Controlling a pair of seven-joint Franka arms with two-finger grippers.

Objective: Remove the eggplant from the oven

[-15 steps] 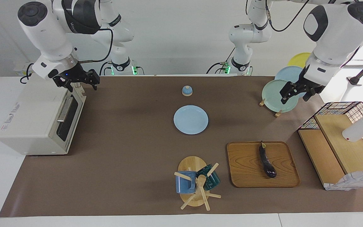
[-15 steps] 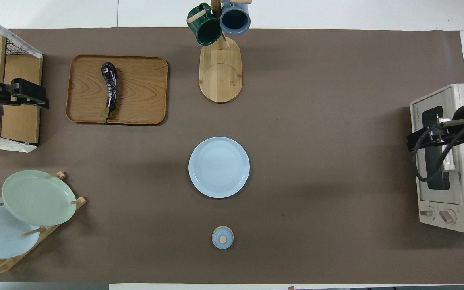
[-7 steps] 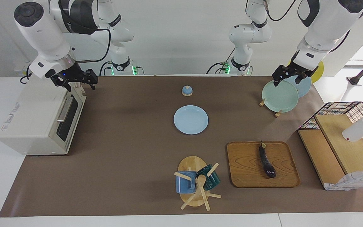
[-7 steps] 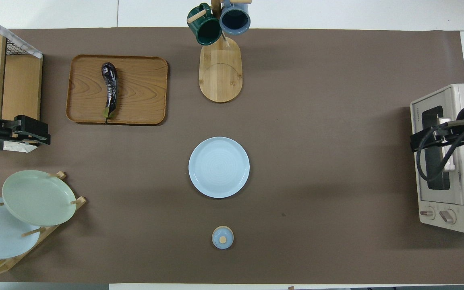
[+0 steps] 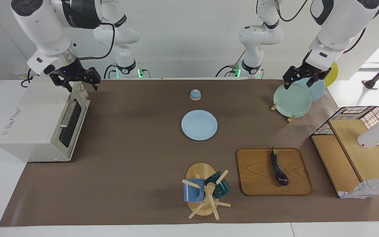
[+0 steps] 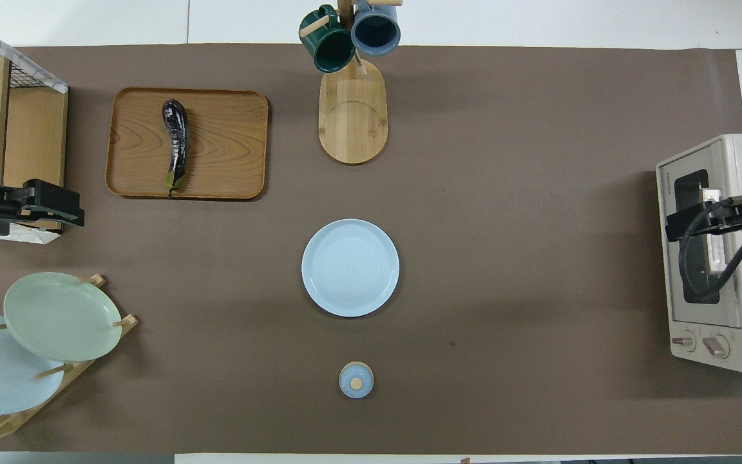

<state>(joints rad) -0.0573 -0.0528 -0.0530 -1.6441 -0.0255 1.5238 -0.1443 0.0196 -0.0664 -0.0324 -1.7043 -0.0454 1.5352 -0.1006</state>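
Nearest the robots, both grippers hang in the air. The right gripper (image 5: 76,80) is by the middle of the oven's (image 5: 41,123) door, its jaws spread with nothing between them. The left gripper (image 5: 303,78) is by the end of the wooden shelf, jaws also apart and empty.

Farther out, the oven sits at the right arm's end of the tabletop (image 5: 137,158) with its glass door shut, handle untouched by either gripper.

Farther still, toward the left arm's end, the eggplant (image 5: 279,167) lies lengthwise on the wooden tray (image 5: 255,172), green stem tip pointing toward the robots, well apart from the oven.

By my reading, the task looks finished: the eggplant is out, set down and released, and the door is closed. Nothing seems left except for the arms to settle.
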